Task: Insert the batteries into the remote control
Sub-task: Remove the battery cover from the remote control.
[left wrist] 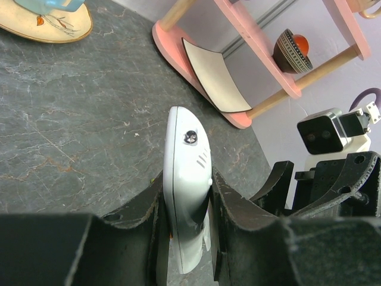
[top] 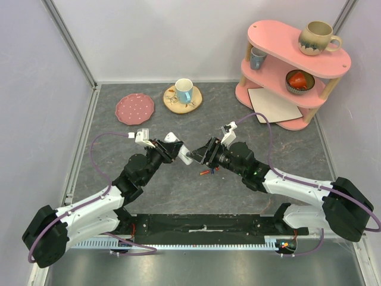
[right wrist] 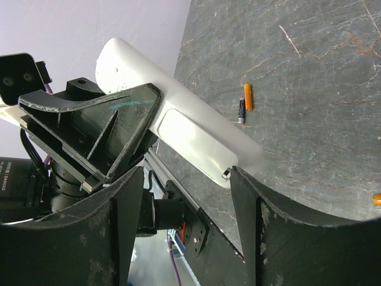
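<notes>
One remote control (left wrist: pixel 186 161) sits clamped in left end effector (left wrist: pixel 187 199); right end effector (right wrist: pixel 184 174) gapes open.

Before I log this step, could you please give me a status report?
Left fingers shut on remote control, held aloft. Right fingers open beside it. Batteries loose on table, none gripped. Nothing in the way.

Grey table (top: pixel 286 149): batteries (right wrist: pixel 247 96), pink plate (top: pixel 134 109), wooden saucer (top: pixel 171 101), pink shelf (top: pixel 274 36).
</notes>
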{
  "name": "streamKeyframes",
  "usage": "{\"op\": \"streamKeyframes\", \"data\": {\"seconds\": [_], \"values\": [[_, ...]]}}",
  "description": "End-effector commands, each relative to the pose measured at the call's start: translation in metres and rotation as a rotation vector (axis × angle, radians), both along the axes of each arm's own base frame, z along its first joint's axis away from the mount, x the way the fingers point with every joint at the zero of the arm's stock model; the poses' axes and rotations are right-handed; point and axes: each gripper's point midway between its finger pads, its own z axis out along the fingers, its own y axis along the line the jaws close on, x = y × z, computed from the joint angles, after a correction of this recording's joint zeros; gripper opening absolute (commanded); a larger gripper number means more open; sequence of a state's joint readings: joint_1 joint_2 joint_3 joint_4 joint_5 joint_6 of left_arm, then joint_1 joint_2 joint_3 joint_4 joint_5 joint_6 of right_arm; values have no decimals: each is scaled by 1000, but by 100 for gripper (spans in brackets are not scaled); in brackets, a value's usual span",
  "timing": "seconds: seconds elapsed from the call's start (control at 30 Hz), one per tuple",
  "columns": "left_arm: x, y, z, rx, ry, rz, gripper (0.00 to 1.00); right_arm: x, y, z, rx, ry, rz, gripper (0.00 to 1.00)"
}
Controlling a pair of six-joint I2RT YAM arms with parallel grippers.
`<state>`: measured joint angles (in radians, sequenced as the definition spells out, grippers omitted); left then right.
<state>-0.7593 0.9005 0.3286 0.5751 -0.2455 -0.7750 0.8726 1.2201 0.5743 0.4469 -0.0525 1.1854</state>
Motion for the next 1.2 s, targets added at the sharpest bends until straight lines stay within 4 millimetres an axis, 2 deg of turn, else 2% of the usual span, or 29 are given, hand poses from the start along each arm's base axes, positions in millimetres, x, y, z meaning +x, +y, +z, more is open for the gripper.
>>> {"op": "streamKeyframes", "data": {"seconds": [0.0,0.37,0.63,0.97,1.17], "values": [[-6,-7,21,-72,-23,-40,2,3,0,17,47,-48,-13,67],[-7,-12,16,-147,28,-50,2,2,1,13,31,-35,-7,68],[-5,-12,19,-172,30,-43,2,2,-1,14,22,-34,-7,69],[-4,-9,12,-166,50,-25,2,3,-5,19,-13,-39,-21,73],[-3,-12,13,-170,54,-33,2,4,-2,18,-64,-48,1,80]]}}
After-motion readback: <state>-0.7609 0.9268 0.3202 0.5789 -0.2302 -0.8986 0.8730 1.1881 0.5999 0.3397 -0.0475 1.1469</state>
